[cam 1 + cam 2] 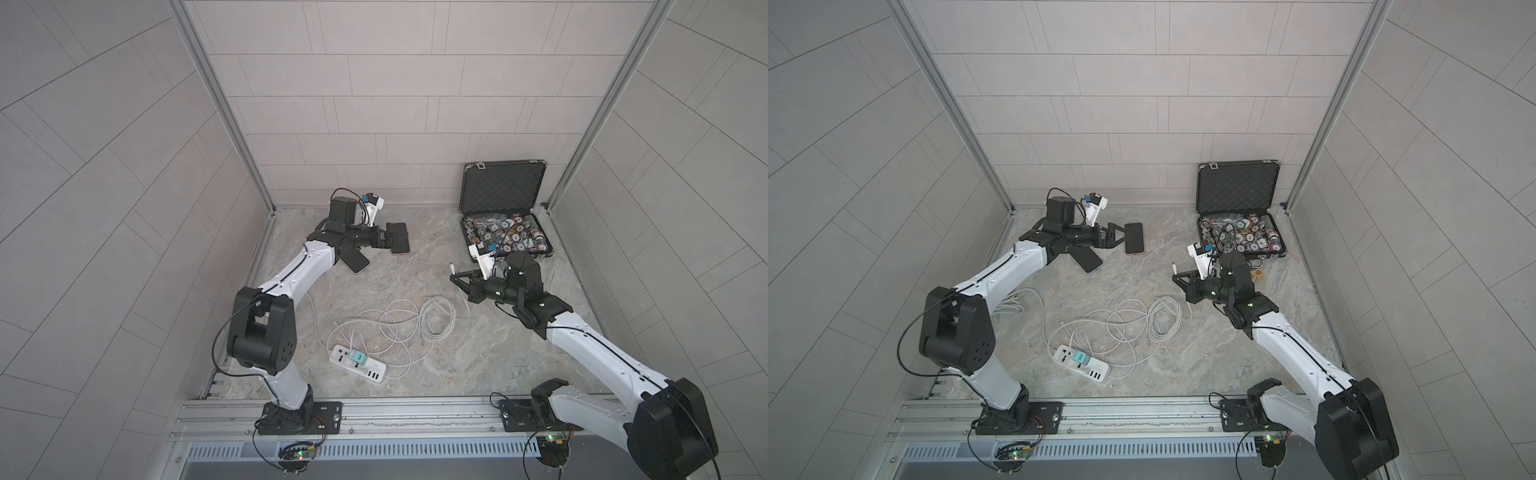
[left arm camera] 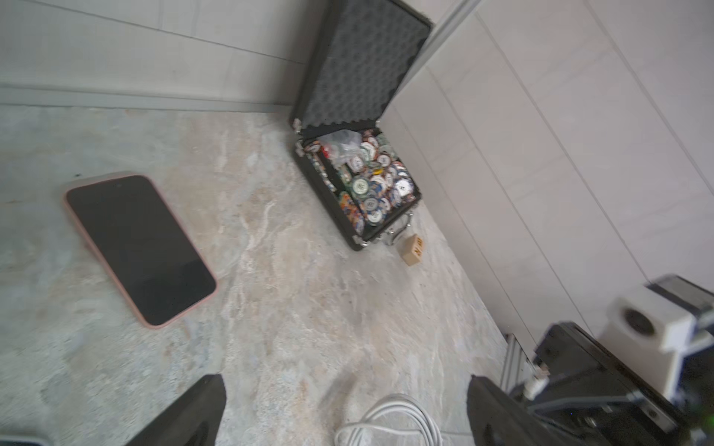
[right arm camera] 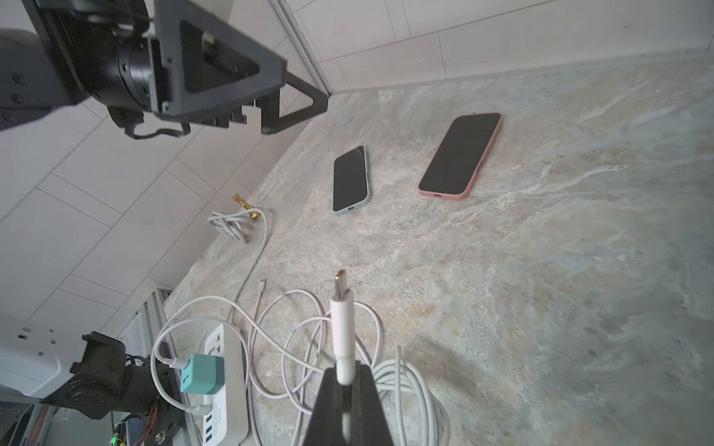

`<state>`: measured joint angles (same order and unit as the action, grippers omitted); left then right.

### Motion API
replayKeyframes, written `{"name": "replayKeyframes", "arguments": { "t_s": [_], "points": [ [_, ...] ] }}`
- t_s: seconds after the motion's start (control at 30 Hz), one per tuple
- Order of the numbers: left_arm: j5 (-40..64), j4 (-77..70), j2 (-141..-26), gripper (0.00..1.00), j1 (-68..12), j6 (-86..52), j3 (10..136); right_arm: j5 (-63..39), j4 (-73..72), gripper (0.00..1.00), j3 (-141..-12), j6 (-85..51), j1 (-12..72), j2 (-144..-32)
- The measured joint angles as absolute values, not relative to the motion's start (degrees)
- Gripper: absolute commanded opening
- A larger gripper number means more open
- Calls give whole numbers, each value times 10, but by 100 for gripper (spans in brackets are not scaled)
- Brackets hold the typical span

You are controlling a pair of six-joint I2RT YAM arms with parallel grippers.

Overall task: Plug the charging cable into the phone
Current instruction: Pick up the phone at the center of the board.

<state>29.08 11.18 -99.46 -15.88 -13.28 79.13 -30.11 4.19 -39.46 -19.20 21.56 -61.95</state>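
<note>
My right gripper (image 3: 344,380) is clenched on the white charging cable (image 3: 342,328), just behind its plug (image 3: 342,287). The plug sticks straight out past my fingertips in the right wrist view, with its bare metal tip leading toward the two phones. In a top view the plug (image 1: 451,266) sits on the back-wall side of my fingertips, raised off the table (image 1: 478,365). The plug body is smooth and white, and the connector is short and silvery. The rest of the cable trails down into loose loops (image 1: 415,322) lying between my arms.

The pink-cased phone (image 3: 461,154) lies flat and screen up, its glass dark. Its long axis runs roughly from the front rail toward the back wall, and the port end faces the front. A pale blue phone (image 3: 349,179) lies near it, also screen up, with its port end turned the same general way.

My left gripper (image 1: 1117,236) is spread wide and holds nothing. It hangs above the table just beside the pink-cased phone (image 1: 1135,237).
</note>
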Motion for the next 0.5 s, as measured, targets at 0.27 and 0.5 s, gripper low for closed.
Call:
{"name": "replayKeyframes", "arguments": {
  "t_s": [0.27,0.5],
  "points": [
    [65,253,-1206,100,-195,-165,1040,-239,95,3,-396,-164,226,-611],
    [-93,383,-1357,100,-242,-165,1223,-218,111,3,-396,-159,236,-588]
  ]
}}
